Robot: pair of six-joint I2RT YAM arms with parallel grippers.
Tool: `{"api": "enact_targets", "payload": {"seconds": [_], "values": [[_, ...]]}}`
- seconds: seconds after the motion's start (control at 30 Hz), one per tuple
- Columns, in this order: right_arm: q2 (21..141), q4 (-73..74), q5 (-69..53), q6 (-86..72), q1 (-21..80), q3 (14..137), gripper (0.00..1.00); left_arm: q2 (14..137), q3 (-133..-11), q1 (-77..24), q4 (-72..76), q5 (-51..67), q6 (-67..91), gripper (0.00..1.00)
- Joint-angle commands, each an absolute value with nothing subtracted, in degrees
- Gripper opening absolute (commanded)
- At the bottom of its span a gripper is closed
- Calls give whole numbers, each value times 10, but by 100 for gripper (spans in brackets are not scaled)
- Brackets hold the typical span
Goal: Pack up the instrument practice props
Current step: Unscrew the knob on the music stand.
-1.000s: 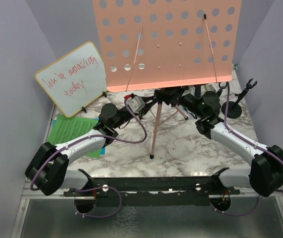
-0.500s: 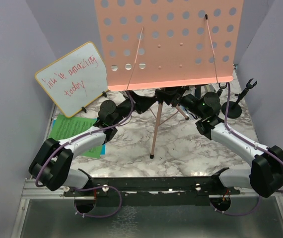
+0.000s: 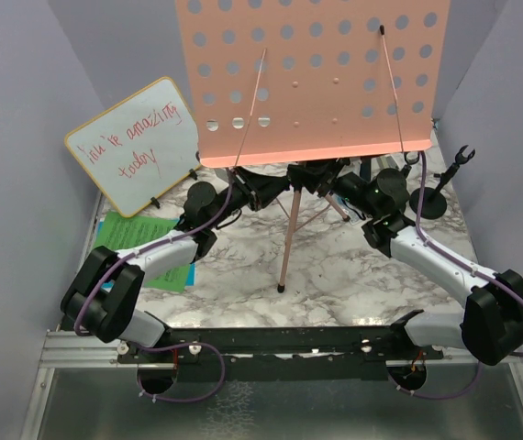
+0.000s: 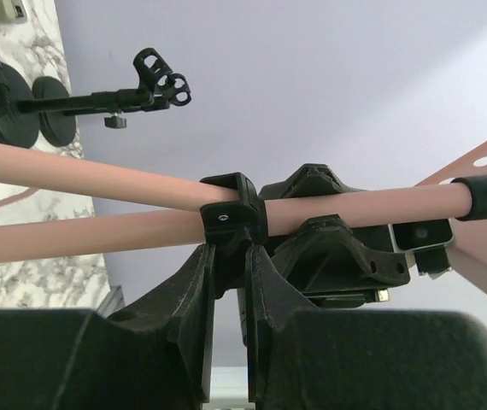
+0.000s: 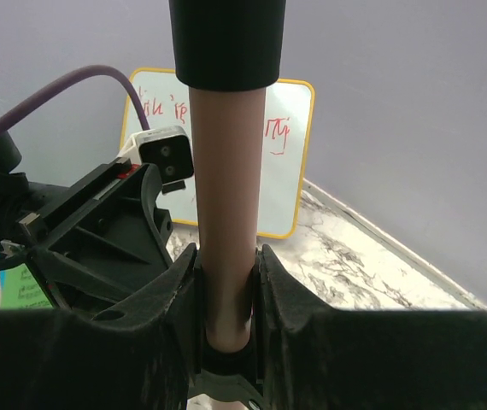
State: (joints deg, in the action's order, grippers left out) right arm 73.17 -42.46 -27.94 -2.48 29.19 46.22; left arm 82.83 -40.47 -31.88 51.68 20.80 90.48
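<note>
The pink tripod music holder [image 3: 307, 82] stands at the back middle, its perforated tray tilted toward the camera. My left gripper [image 3: 269, 188] [image 4: 226, 252] is shut on the black sliding collar [image 4: 231, 218] of the holder's pink pole. My right gripper [image 3: 346, 190] [image 5: 226, 256] is shut on the pink pole [image 5: 226, 188] from the other side. A green music sheet [image 3: 138, 240] lies at the left under my left arm, with a blue edge [image 3: 177, 278] beneath it. A black round-based mic holder [image 3: 429, 200] stands at the right; two of them [image 4: 98, 101] show in the left wrist view.
The yellow-framed whiteboard [image 3: 133, 147] with red writing leans at the back left. Purple walls close in both sides and the back. One pink tripod leg [image 3: 285, 247] reaches down to the marble tabletop [image 3: 335, 266].
My left gripper has stayed at the stand's hub, and its wrist has turned. The tray has barely moved. The right arm has barely moved.
</note>
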Motion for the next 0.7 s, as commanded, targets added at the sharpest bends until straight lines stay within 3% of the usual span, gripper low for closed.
{"api": "enact_targets", "payload": {"seconds": [0.0,0.17,0.4,0.5,0.67], "values": [[743,-322,-336,-4,304,456,1,839,-418,-316,459,174,951,1],[740,-322,-333,-4,304,455,1,811,-432,-301,415,179,806,28],[739,-312,-339,17,304,456,1,784,-414,-258,407,228,597,49],[742,-307,-343,20,304,459,1,782,-410,-250,406,269,506,56],[744,-306,-349,24,304,458,1,762,-404,-249,406,299,322,59]]}}
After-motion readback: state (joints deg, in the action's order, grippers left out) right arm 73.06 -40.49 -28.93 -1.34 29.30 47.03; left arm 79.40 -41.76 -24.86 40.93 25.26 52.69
